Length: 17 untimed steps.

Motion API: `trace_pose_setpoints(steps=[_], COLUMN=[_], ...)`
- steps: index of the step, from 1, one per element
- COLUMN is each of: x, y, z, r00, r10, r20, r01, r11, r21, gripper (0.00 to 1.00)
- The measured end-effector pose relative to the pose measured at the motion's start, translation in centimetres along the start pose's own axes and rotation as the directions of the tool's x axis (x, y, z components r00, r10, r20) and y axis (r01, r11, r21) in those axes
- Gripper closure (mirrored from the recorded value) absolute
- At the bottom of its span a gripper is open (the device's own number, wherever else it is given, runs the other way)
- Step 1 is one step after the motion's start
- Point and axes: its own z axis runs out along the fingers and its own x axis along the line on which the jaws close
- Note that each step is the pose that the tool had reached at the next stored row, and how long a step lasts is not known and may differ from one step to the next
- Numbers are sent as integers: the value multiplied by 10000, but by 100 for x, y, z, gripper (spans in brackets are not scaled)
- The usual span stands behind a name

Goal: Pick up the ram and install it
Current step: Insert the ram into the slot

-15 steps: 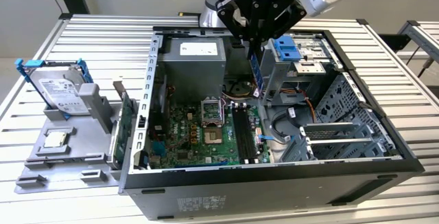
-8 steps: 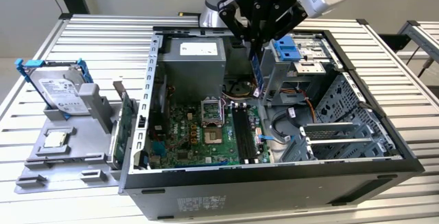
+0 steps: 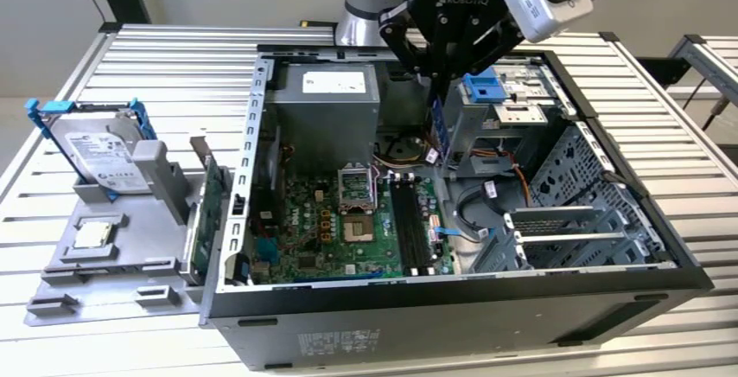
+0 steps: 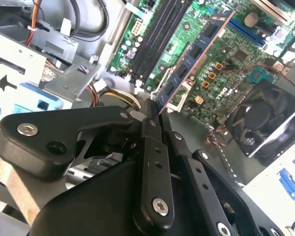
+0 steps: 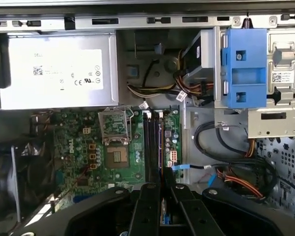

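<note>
In the upper middle of the exterior view, the tool (image 3: pixel 440 79) hung above the open computer case (image 3: pixel 461 312), which lay on its side on the slatted metal worktop (image 3: pixel 173 57). Its fingers were closed on one end of the ram (image 4: pixel 192 58). In the second wrist view the tool (image 4: pixel 150 111) pinched the ram by its short edge, and the dark blue-green stick with its row of dark chips ran away from the fingertips over the green motherboard (image 4: pixel 235 59). The stick was in the air beside the long black slots (image 4: pixel 157 34), not seated in them, with the black fan (image 4: pixel 265 123) on its other side.

In the first wrist view the tool (image 5: pixel 158 186) was lined up near the end of the slots (image 5: pixel 152 142), with the processor socket (image 5: pixel 117 156) just beside them. The silver power supply (image 5: pixel 54 71) and a blue bracket (image 5: pixel 243 66) sat at the far wall of the case.

At the exterior view's left, well apart from the case, a silver hard drive (image 3: pixel 104 156) in a blue frame leaned on a grey fixture (image 3: pixel 104 273).
</note>
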Motion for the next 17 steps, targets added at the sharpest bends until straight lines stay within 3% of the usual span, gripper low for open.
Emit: trace_pose_setpoints(steps=[5,17], x=[-53,-54], y=[2,-1], z=[85,290], r00=[10000,10000], r10=[-1,0], r20=[0,0], r01=[1,0], r11=[10000,10000], r21=[0,0], gripper=[100,100])
